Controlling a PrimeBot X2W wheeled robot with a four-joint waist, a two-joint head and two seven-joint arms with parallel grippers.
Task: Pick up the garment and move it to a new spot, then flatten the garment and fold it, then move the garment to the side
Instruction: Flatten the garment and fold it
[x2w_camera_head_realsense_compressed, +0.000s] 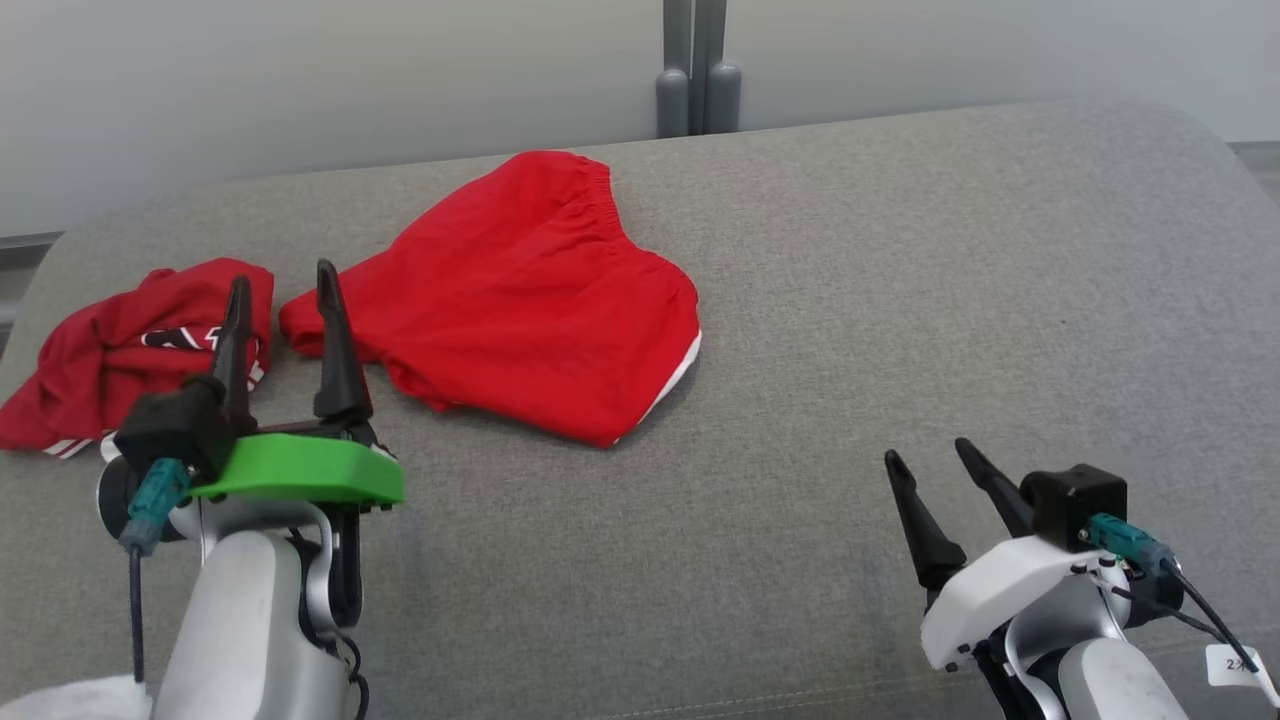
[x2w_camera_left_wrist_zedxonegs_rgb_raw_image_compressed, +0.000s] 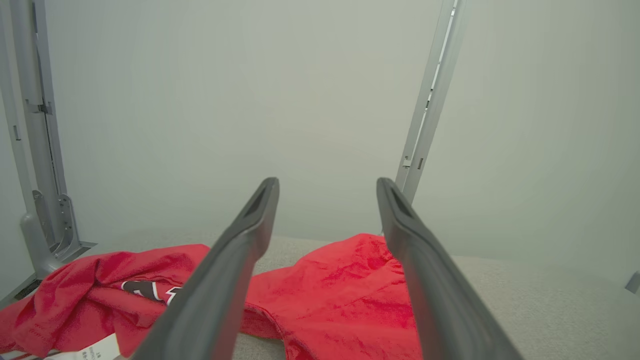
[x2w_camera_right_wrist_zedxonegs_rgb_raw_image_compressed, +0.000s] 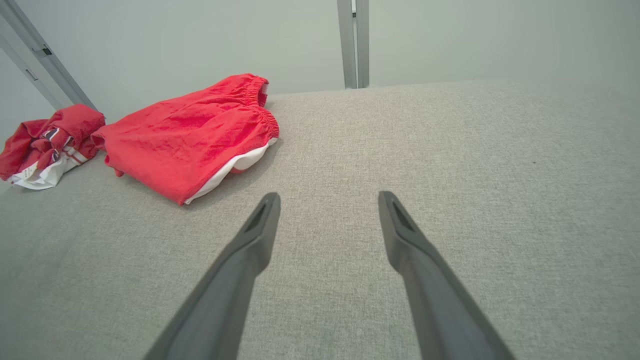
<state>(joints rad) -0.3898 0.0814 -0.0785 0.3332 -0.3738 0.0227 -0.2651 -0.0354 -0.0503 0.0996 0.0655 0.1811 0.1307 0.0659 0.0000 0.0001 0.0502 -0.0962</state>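
Left hand and right hand, low in frame, both gape wide and empty. Folded red cloth shorts with elastic waistband lie upper left of centre on the grey fabric cushion. They look light and limp, so pinch the waistband or a hem corner.

**Setting: robot test bay, lab type**

Plain pale grey partition panels, joined by grey metal upright posts on bracketed feet. One wide padded counter, grey woven fabric, rounded corners, set against the panels. Uniform, utilitarian finishes mark a test space rather than a home.
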